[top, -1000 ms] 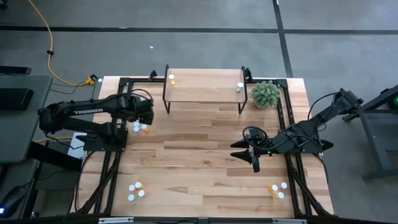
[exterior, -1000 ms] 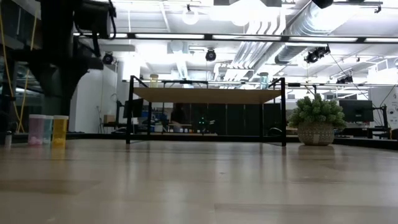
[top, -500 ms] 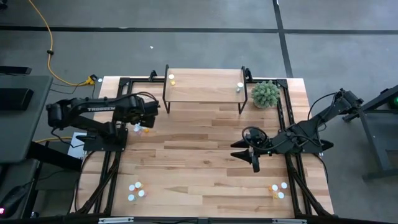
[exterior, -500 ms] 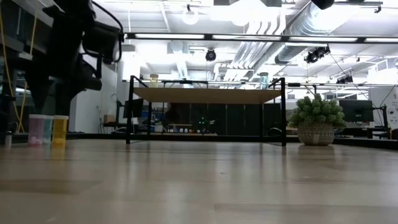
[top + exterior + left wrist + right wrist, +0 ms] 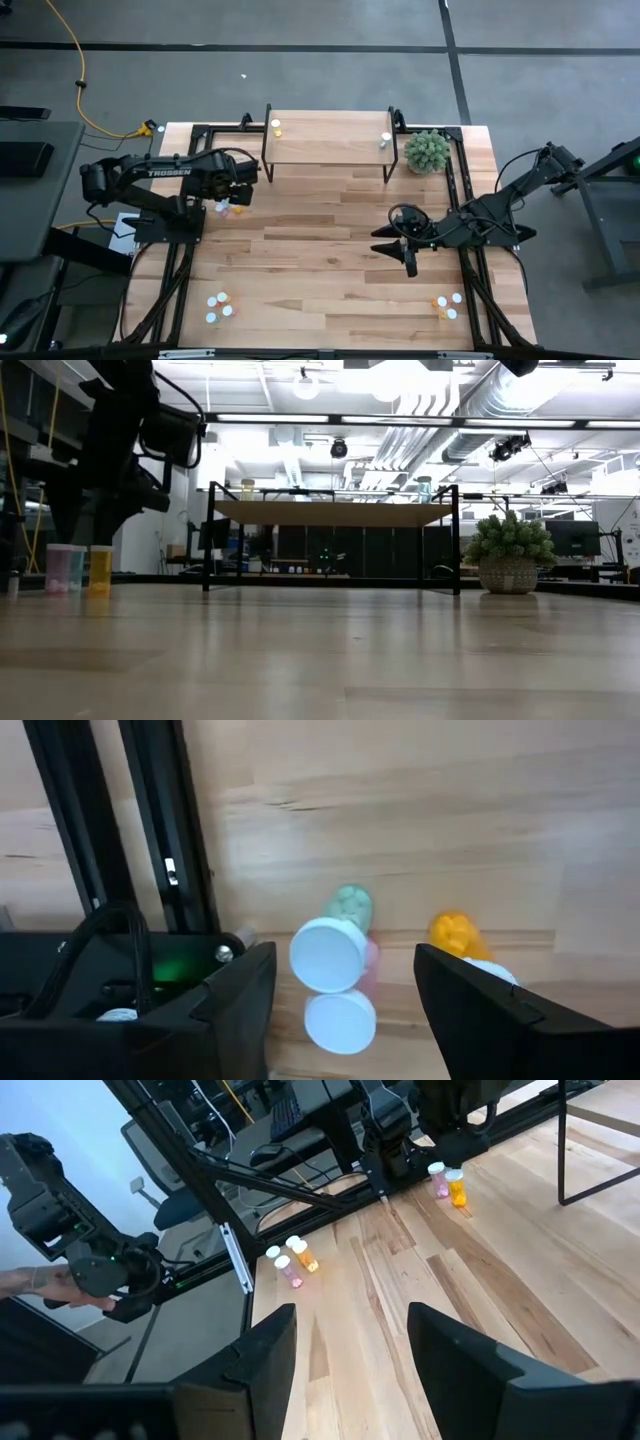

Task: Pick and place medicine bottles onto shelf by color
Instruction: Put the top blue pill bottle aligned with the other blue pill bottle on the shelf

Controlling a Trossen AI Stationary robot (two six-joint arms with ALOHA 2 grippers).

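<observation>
Medicine bottles, small white-capped plastic cylinders [image 5: 330,955], stand bunched on the wood-plank table [image 5: 330,250] directly under your left hand [image 5: 345,985], whose fingers are spread and empty. They look light, rigid, slick and tippy; pinch one body below its cap. The wood-topped, black-legged shelf [image 5: 330,150] is near. Your right hand [image 5: 410,262], released, waits well apart.

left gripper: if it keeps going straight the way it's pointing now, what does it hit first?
Likely the white-capped bottle centred between the open jaws of the left gripper, with a second white cap beside it. The orange bottle sits off-line. Depth is unclear.
</observation>
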